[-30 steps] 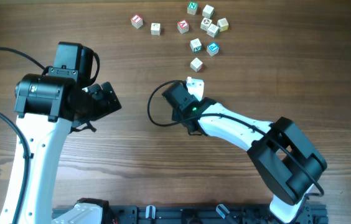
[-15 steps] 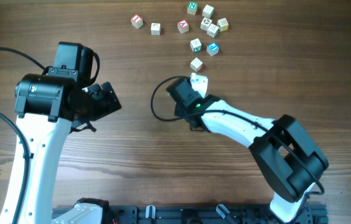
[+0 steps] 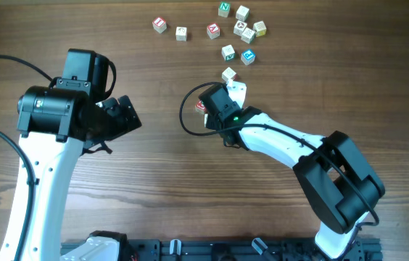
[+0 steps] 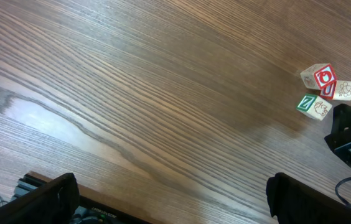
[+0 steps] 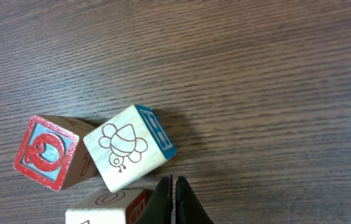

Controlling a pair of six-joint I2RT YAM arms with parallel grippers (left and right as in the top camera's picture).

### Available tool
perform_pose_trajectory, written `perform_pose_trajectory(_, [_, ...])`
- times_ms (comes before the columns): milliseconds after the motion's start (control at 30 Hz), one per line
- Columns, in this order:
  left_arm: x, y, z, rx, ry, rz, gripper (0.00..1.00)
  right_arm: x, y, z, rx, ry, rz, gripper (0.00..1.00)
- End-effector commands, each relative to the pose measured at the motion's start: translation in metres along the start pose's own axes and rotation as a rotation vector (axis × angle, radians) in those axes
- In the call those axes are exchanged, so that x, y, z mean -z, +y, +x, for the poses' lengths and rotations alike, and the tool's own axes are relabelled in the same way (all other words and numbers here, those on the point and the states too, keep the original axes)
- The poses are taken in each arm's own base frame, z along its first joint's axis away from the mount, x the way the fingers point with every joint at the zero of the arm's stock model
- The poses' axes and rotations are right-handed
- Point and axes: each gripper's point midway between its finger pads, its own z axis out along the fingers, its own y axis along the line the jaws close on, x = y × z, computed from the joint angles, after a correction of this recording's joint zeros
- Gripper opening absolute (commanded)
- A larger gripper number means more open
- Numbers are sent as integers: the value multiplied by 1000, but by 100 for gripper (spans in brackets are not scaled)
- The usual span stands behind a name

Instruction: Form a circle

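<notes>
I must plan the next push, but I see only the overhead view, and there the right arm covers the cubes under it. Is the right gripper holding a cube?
Observer: No. In the right wrist view the right gripper is shut on nothing. Its tips are close beside a bee-picture cube.
Operator: How many cubes lie there?
Observer: Three. A red-framed letter cube seems to touch the bee-picture cube, and a third cube is cut off by the lower edge of the picture.
Operator: And the left gripper, is it ready?
Observer: The left wrist view shows the left gripper wide open, with only bare table between its fingers.
</notes>
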Motion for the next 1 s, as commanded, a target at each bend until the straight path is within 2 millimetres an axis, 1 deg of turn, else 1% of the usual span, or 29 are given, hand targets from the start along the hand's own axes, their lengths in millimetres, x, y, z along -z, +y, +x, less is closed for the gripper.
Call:
perform_pose_trajectory(0, [2, 3, -2, 18, -16, -9, 100, -8, -4, 7, 38, 19, 6, 5])
perform_pose_trajectory(500, [2, 3, -2, 18, -16, -9, 100, -7, 6, 16, 54, 71, -51, 5])
perform_pose_trajectory(967, [2, 3, -2, 18, -16, -9, 100, -7, 7, 14, 54, 64, -57, 5])
